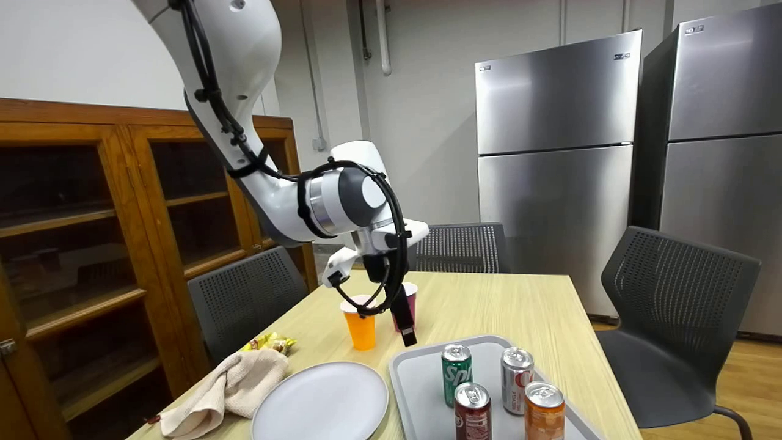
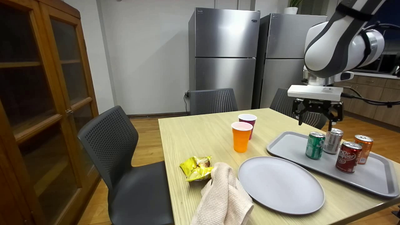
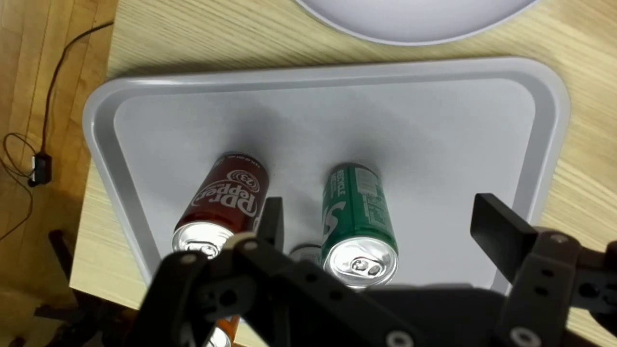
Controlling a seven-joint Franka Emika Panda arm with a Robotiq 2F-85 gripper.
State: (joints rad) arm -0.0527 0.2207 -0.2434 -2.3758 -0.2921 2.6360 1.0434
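The wrist view shows my gripper (image 3: 381, 217) with its two black fingers (image 3: 501, 233) spread wide, nothing held between them. The green Sprite can (image 3: 359, 207) stands upright on the grey tray (image 3: 434, 79) and shows in that gap; one finger hides a little of the Dr Pepper can (image 3: 229, 195) near it. Beyond the tray's rim lies a round plate (image 3: 419, 21).

In an exterior view my fingertips (image 2: 330, 125) hang near the Sprite can; one overlaps the outline of the silver can (image 2: 333, 143) just beside it, and I cannot tell how close it is. An orange can (image 2: 365, 147) stands partly behind the Dr Pepper can. On the wooden table (image 2: 200, 134) a crumpled cloth (image 2: 226, 197) lies between the plate and a yellow snack bag (image 2: 197, 168).

In an exterior view only one of my fingers can be made out, in front of a magenta cup (image 1: 412, 298) that stands near an orange cup (image 1: 360, 330).
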